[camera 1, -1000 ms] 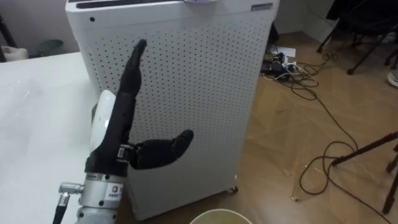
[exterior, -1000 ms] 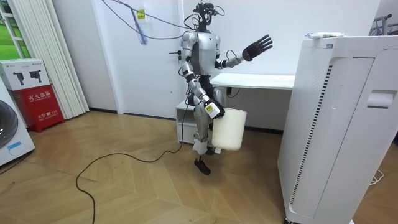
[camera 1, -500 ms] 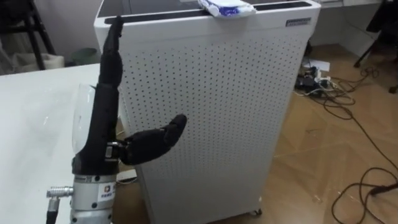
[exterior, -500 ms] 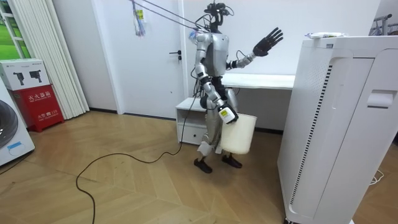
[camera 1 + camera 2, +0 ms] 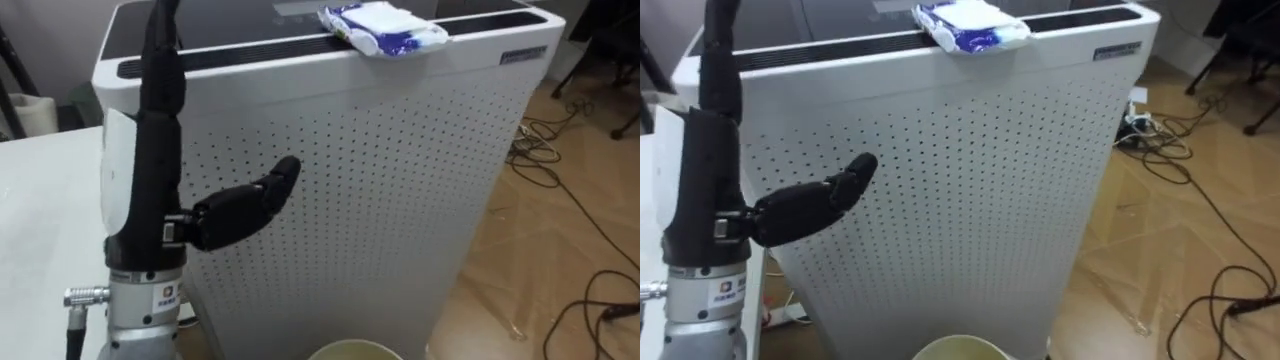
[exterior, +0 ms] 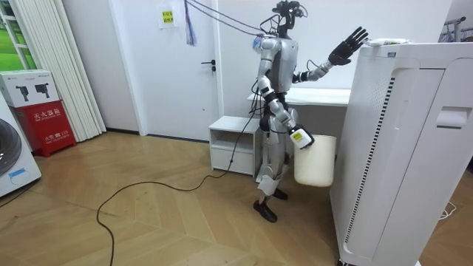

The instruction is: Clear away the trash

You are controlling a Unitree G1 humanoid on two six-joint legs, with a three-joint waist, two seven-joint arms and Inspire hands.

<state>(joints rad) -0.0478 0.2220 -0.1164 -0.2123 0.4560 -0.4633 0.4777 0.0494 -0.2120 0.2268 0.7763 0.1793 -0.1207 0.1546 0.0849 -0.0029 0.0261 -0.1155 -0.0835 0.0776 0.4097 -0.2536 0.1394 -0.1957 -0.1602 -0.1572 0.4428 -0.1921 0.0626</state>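
Note:
A crumpled blue-and-white packet (image 5: 383, 26) lies on top of a tall white perforated appliance (image 5: 400, 180), near its front edge. My left hand (image 5: 145, 200) is raised in front of the appliance's left part, open, fingers straight up and thumb pointing right, well left of the packet. In the room view the left hand (image 6: 347, 48) is level with the appliance's top, a little short of the packet (image 6: 384, 42). My right hand (image 6: 299, 137) hangs at my side, shut on a white bin (image 6: 314, 159). The bin's rim (image 5: 355, 350) shows at the bottom edge.
A white table (image 5: 40, 220) lies to my left, close against the appliance. Dark cables (image 5: 590, 200) trail over the wooden floor on the right. Behind me stand a low white cabinet (image 6: 233, 144) and a door; another cable (image 6: 148, 188) loops on the floor.
I have walked up to the appliance with the bin at my side. My raised left hand has come close to the appliance's top, and the packet now sits nearer in view.

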